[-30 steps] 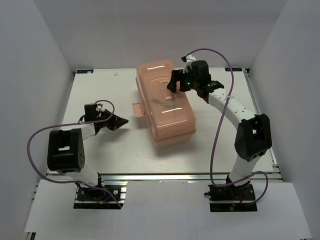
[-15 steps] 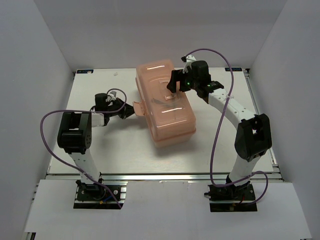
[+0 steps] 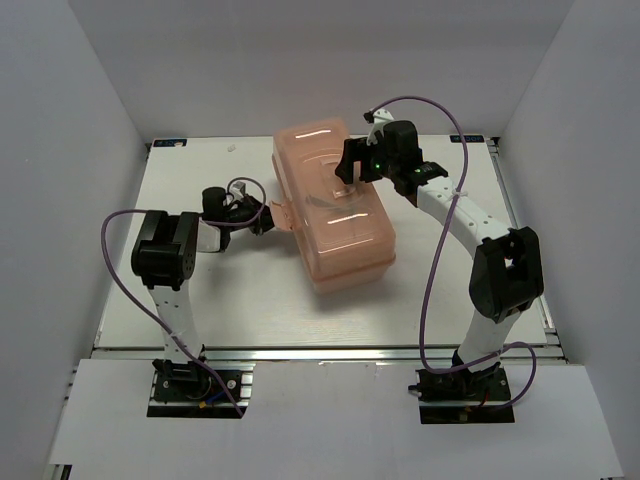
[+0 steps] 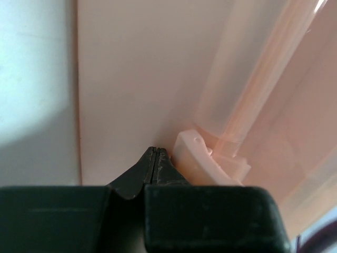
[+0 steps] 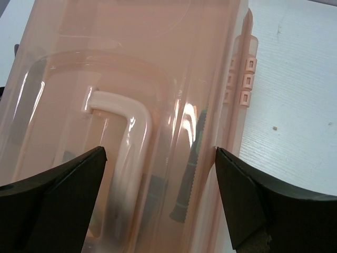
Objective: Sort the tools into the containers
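Over the last second the left arm has swung in from the lower left of the top view. Its left gripper now sits at centre left, against the side of the salmon-pink toolbox. The right arm has not shifted.

In the left wrist view the fingers are pressed together with nothing between them. Their joined tip sits just beside the latch, at or very near contact. A closed tip makes a narrow prod, so this looks like an attempt to work the latch and free the lid.

The right gripper hangs over the lid at upper centre with its jaws spread wide, holding nothing. They straddle the pale handle, probably ready to steady or lift the lid.

The toolbox stands closed on the table. A dark green tool shows dimly through the lid at the lower centre of the right wrist view. Sorting cannot begin until the box is open.
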